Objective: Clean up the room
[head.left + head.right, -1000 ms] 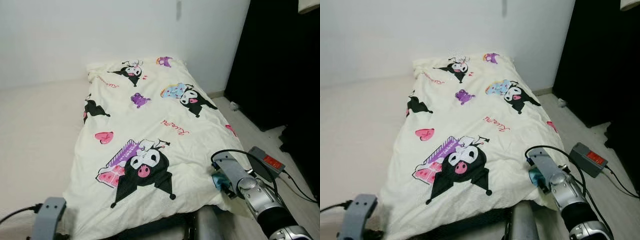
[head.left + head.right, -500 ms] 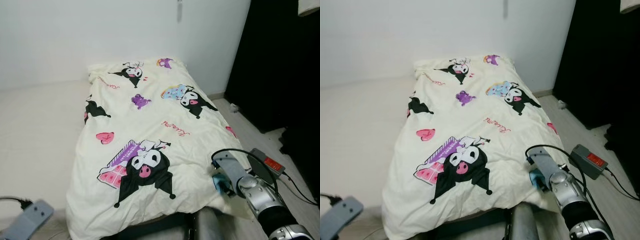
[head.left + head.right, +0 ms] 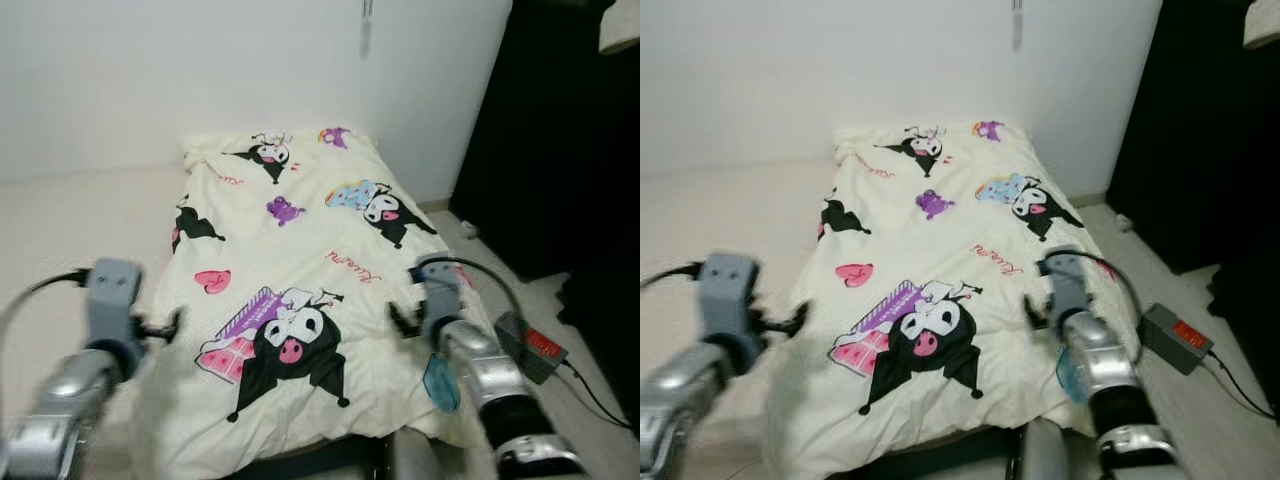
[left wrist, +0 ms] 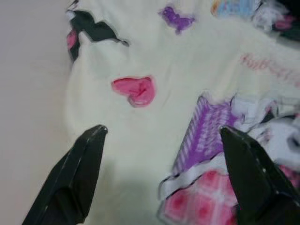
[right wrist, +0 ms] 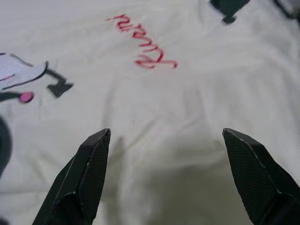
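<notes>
A cream blanket [image 3: 300,240] printed with black cartoon figures, pink hearts and red lettering lies spread flat over the bed, its near edge hanging at the foot. My left gripper [image 4: 164,131] is open and hovers over the blanket's left side, near a pink heart [image 4: 135,89]. My right gripper [image 5: 166,133] is also open and hovers over the right side, just short of the red lettering [image 5: 140,56]. In the left eye view the left gripper [image 3: 160,325] and right gripper [image 3: 405,315] are both raised and blurred. Neither holds anything.
A grey power box with a red label [image 3: 530,340] and its cable lie on the floor right of the bed. A tall black surface [image 3: 560,130] stands at the right. A white wall [image 3: 200,70] runs behind. A pale beige surface [image 3: 70,220] spreads left of the blanket.
Both arms have lifted up and forward over the blanket. The left one rose from the lower left corner to the blanket's left edge. The camera shifted slightly.
</notes>
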`<state>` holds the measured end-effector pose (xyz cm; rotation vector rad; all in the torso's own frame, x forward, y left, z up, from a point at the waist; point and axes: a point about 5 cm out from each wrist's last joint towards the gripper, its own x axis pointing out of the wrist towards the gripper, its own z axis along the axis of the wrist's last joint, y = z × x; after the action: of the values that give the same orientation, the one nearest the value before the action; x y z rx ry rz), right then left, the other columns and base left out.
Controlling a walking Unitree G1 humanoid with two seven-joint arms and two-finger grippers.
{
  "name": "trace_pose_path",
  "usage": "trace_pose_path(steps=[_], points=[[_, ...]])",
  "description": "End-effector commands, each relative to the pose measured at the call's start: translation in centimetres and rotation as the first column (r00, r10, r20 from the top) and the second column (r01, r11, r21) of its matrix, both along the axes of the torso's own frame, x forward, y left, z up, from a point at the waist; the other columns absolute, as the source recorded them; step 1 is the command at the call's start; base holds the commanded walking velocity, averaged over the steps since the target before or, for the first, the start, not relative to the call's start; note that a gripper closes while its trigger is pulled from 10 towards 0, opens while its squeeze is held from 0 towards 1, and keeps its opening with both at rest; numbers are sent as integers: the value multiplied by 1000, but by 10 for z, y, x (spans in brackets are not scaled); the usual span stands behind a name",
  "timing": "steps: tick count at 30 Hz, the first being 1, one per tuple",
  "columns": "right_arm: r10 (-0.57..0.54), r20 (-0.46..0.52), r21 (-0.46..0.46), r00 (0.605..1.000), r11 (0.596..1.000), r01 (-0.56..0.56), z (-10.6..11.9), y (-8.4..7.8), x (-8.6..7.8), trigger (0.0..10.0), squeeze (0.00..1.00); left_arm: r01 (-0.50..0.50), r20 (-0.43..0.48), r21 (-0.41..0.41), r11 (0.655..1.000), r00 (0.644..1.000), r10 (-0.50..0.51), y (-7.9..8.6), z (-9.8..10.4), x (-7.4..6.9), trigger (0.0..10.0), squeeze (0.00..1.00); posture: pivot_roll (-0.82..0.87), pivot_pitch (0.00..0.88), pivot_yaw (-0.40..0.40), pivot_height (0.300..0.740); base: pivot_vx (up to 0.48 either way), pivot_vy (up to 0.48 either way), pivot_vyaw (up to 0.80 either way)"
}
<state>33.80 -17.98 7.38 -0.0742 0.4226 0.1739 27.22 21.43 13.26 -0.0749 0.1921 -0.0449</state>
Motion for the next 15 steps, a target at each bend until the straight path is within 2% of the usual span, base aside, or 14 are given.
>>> trace_pose_path(steps=[1, 2, 3, 4, 5, 7, 8, 10, 11, 14, 15], points=[[-13, 3, 34, 1000, 999, 13, -4, -1, -2, 10000, 0, -40, -29, -27, 999, 999, 39, 5, -10, -1, 10000, 353, 0, 0, -16, 554, 0, 0, 0], [-13, 3, 34, 1000, 999, 13, -4, -1, -2, 10000, 0, -40, -29, -27, 999, 999, 39, 5, -10, -1, 10000, 353, 0, 0, -16, 554, 0, 0, 0], [2, -2, 46, 1000, 999, -2, -7, 5, -3, 10000, 0, -9, -47, -42, 999, 999, 7, -6, -20, 3, 10000, 0, -4, 0, -19, 559, 0, 0, 0], [16, -12, 51, 1000, 999, -15, -12, 11, -4, 10000, 0, 13, -70, -45, 999, 997, -16, -17, -32, 9, 10000, 0, -1, 0, -25, 564, 0, 0, 0], [16, -12, 51, 1000, 999, -15, -12, 11, -4, 10000, 0, 13, -70, -45, 999, 997, -16, -17, -32, 9, 10000, 0, -1, 0, -25, 564, 0, 0, 0], [16, -57, 27, 998, 1000, -14, -27, 16, -9, 10000, 0, 15, -122, -37, 999, 992, -20, -26, -56, 17, 10000, 0, -14, 0, -25, 574, 0, 0, 0], [16, -57, 27, 998, 1000, -14, -27, 16, -9, 10000, 0, 15, -122, -37, 999, 992, -20, -26, -56, 17, 10000, 0, -14, 0, -25, 574, 0, 0, 0], [-12, -126, 21, 992, 1000, 14, -46, 17, -18, 10000, 0, -8, -185, -21, 1000, 983, 4, -27, -78, 20, 10000, 0, -13, 0, -32, 583, 0, 0, 0], [-12, -126, 21, 992, 1000, 14, -46, 17, -18, 10000, 0, -8, -185, -21, 1000, 983, 4, -27, -78, 20, 10000, 0, -13, 0, -32, 583, 0, 0, 0], [1, -211, 32, 978, 999, 6, -70, 25, -35, 10000, 0, -39, -278, 17, 999, 960, 42, -26, -105, 22, 10000, 0, -6, 0, -39, 598, 0, 0, 0], [46, -244, 0, 969, 999, -48, -81, 33, -44, 10000, 0, -62, -316, 27, 998, 946, 68, -27, -117, 22, 10000, 0, -8, 0, -44, 608, 0, 0, 0]])
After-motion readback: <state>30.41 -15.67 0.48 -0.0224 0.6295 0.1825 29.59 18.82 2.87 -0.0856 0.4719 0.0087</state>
